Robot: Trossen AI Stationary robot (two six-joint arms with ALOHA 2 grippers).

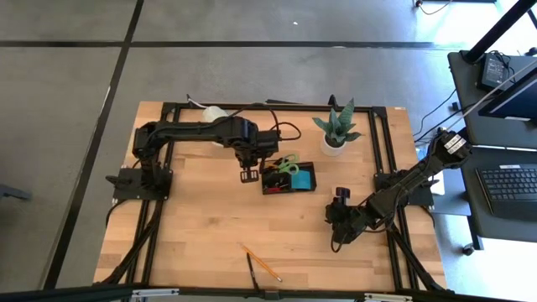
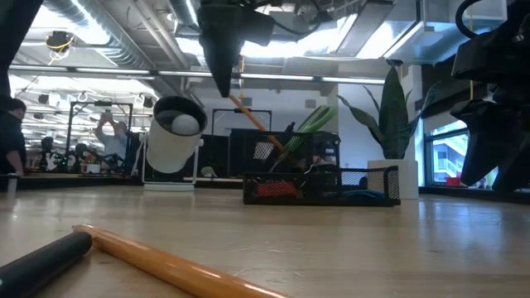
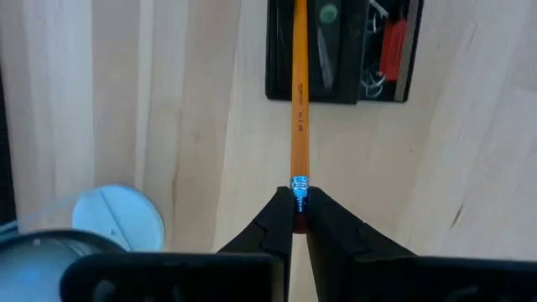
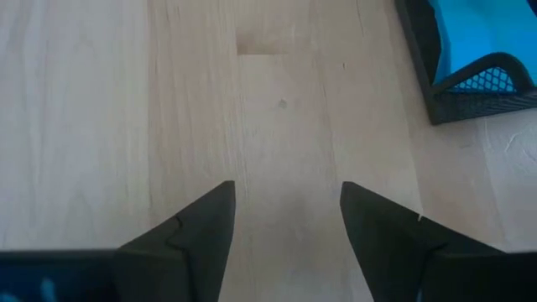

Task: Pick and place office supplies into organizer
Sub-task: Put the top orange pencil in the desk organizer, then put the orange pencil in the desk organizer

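above the pale wooden desk, the left claw is pinched shut on the metal-ferrule end of one orange wooden pencil, whose tip reaches into the low black mesh organizer tray. small dark print runs along the pencil, too small to read. the tray holds one pair of green-handled scissors, a blue square pad and a red-tipped marker. one more orange pencil and one black pen lie loose near the desk's front edge. the right claw hangs partly open and empty beside the tray.
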